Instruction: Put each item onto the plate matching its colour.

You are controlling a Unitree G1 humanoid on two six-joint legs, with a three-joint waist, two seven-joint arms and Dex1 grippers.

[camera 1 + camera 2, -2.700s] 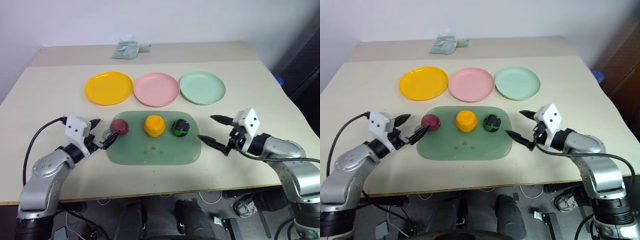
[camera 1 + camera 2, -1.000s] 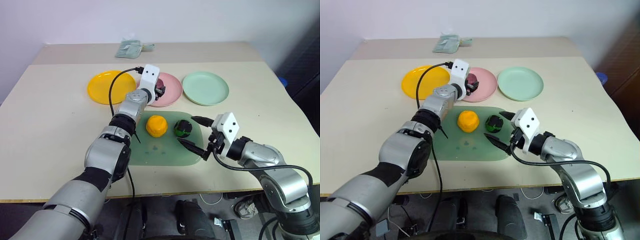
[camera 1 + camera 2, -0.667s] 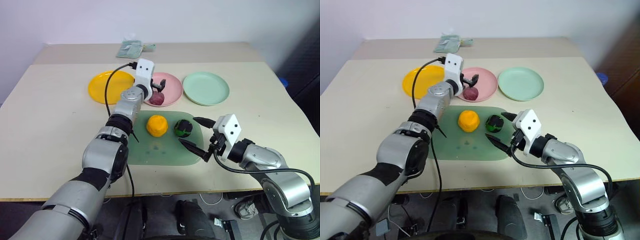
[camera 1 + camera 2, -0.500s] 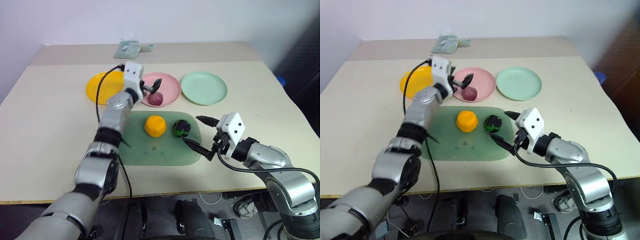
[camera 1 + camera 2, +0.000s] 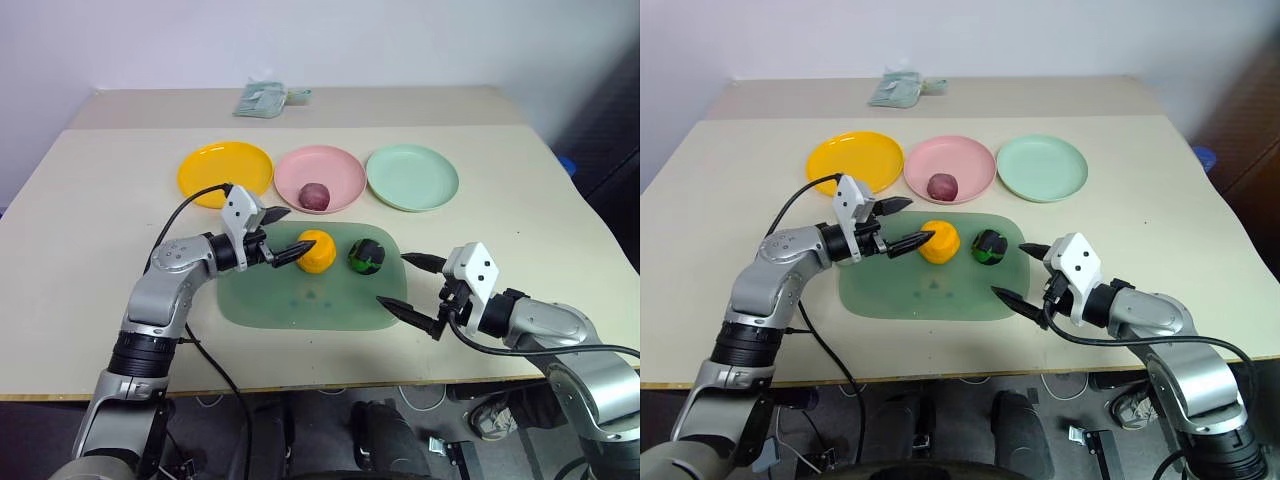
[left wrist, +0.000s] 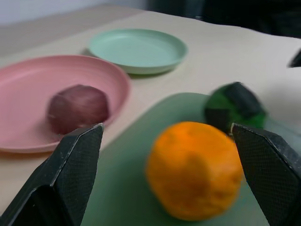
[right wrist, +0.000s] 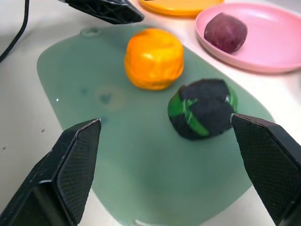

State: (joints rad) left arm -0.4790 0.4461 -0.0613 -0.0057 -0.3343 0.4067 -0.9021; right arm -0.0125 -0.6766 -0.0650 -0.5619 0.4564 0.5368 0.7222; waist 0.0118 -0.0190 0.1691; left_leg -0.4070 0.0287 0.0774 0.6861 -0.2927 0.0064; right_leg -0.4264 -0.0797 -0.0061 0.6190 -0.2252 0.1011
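Observation:
The dark red-purple ball (image 5: 314,196) lies on the pink plate (image 5: 345,170), between the yellow plate (image 5: 225,173) and the mint green plate (image 5: 412,177). The lumpy orange item (image 5: 316,251) and the green-and-black item (image 5: 365,255) sit on the translucent green tray (image 5: 300,300). My left gripper (image 5: 298,231) is open just left of the orange item, pointing at it; the left wrist view shows that item (image 6: 195,169) ahead between the fingers. My right gripper (image 5: 392,279) is open at the tray's right edge, a little short of the green-and-black item (image 7: 203,108).
A crumpled pale green cloth (image 5: 262,98) lies at the table's far edge. A black cable (image 5: 180,210) loops from my left wrist over the table left of the tray. The three plates stand in a row behind the tray.
My left gripper opened and left the red-purple ball on the pink plate, then drew back to the tray beside the orange item. The right gripper shifted slightly back toward me.

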